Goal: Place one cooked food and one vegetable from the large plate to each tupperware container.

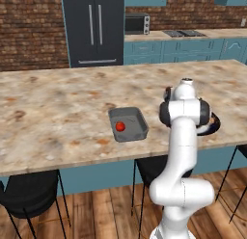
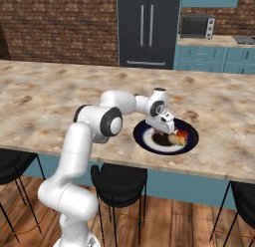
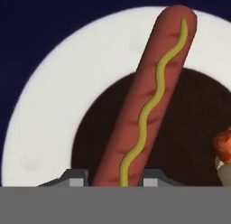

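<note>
Hot dog [image 3: 149,101] with a mustard squiggle lies closest, its near end between the two fingertips [image 3: 76,179]; jaws closed on it. It runs across the plate [image 3: 49,114], from the dark centre over the white ring. An orange-red food piece [image 3: 223,148] sits beside it at the plate's edge. Gripper [image 2: 167,129] is down over the plate near the counter's [image 2: 50,91] front edge. Dark grey tray [image 1: 128,124] stands well apart, holding a tomato [image 1: 120,126].

A sausage [image 3: 149,101] lies on the large plate [image 3: 49,119]; a tomato [image 1: 120,126] sits in the grey tray [image 1: 137,118].
</note>
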